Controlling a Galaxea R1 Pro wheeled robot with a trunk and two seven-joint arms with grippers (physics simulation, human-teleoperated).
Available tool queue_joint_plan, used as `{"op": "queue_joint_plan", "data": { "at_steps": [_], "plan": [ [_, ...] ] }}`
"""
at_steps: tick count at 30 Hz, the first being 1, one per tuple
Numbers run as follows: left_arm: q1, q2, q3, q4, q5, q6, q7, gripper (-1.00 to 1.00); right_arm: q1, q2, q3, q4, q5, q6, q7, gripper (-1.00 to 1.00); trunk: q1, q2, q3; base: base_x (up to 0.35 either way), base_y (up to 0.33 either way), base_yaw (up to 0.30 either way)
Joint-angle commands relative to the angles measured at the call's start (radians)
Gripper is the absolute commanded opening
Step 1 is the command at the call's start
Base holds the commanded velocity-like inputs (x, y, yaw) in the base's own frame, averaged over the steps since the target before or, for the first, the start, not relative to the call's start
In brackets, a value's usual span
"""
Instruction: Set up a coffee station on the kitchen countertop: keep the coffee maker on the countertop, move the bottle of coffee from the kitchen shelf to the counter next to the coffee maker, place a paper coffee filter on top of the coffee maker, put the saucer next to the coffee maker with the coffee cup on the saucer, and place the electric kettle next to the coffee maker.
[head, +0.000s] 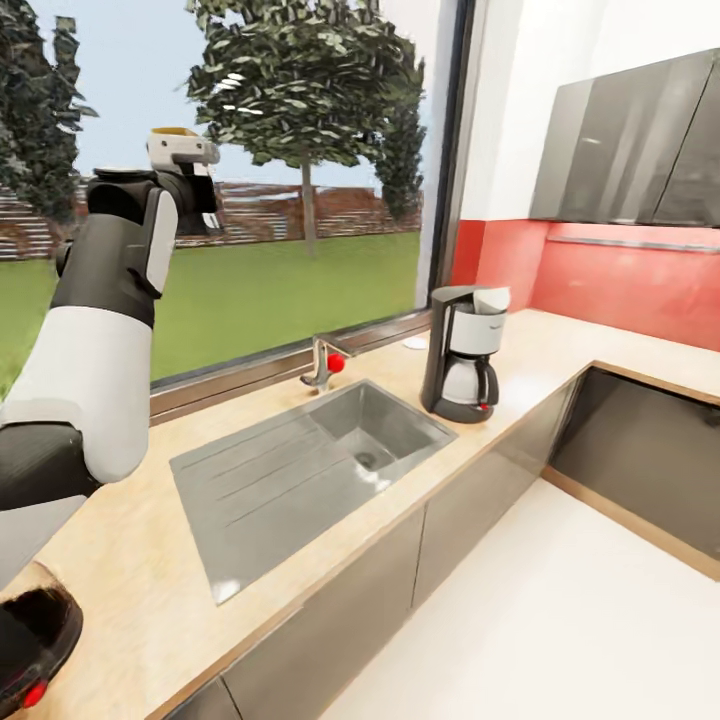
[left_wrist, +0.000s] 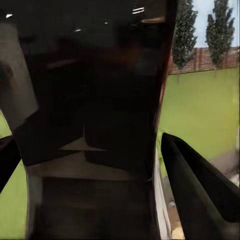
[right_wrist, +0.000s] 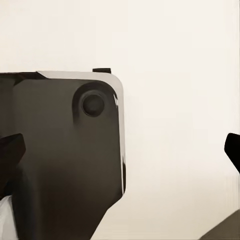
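My left gripper (head: 195, 185) is raised in front of the window, shut on the bottle of coffee (head: 182, 150), whose brown lid points up. In the left wrist view the dark bottle of coffee (left_wrist: 95, 125) sits between both fingers (left_wrist: 200, 190). The coffee maker (head: 462, 350) stands on the kitchen countertop (head: 130, 590) right of the sink, with the paper coffee filter (head: 491, 298) on top. The white saucer (head: 415, 343) lies behind it. The electric kettle (head: 30, 640) is at the near left edge. My right gripper (right_wrist: 122, 150) is open over the white floor. Coffee cup and kitchen shelf are out of view.
A steel sink (head: 320, 460) with a red-knobbed tap (head: 323, 366) is set in the worktop under a big window. The counter turns at the right under a red wall panel (head: 620, 285) and grey upper cabinets (head: 640, 150). White floor (head: 560, 620) lies beside the cabinet fronts.
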Motion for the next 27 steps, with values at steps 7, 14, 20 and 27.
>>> {"op": "queue_joint_plan", "data": {
  "at_steps": [7, 14, 20, 27],
  "plan": [
    [0.096, -0.047, 0.000, -0.002, -0.013, -0.046, -0.005, -1.00, -0.001, 0.001, -0.007, 0.001, 0.009, -0.004, 0.000, 1.00, 0.001, -0.002, -0.002, 0.129, -0.274, -0.279],
    [0.263, -0.095, -0.001, -0.016, -0.014, -0.180, -0.004, -1.00, -0.001, 0.001, -0.007, 0.000, 0.008, -0.005, 0.000, 1.00, 0.001, -0.002, -0.002, 0.060, -0.274, -0.279],
    [0.438, -0.115, -0.003, -0.018, -0.014, -0.302, -0.005, -1.00, -0.001, 0.001, -0.007, 0.001, 0.008, -0.005, 0.000, 1.00, 0.001, -0.002, -0.002, 0.002, -0.274, -0.279],
    [0.616, -0.114, -0.003, -0.022, -0.019, -0.434, 0.006, -1.00, -0.001, 0.002, -0.007, 0.001, 0.009, -0.006, -0.003, 1.00, 0.001, -0.002, -0.002, 0.000, -0.161, -0.132]
  ]
}}
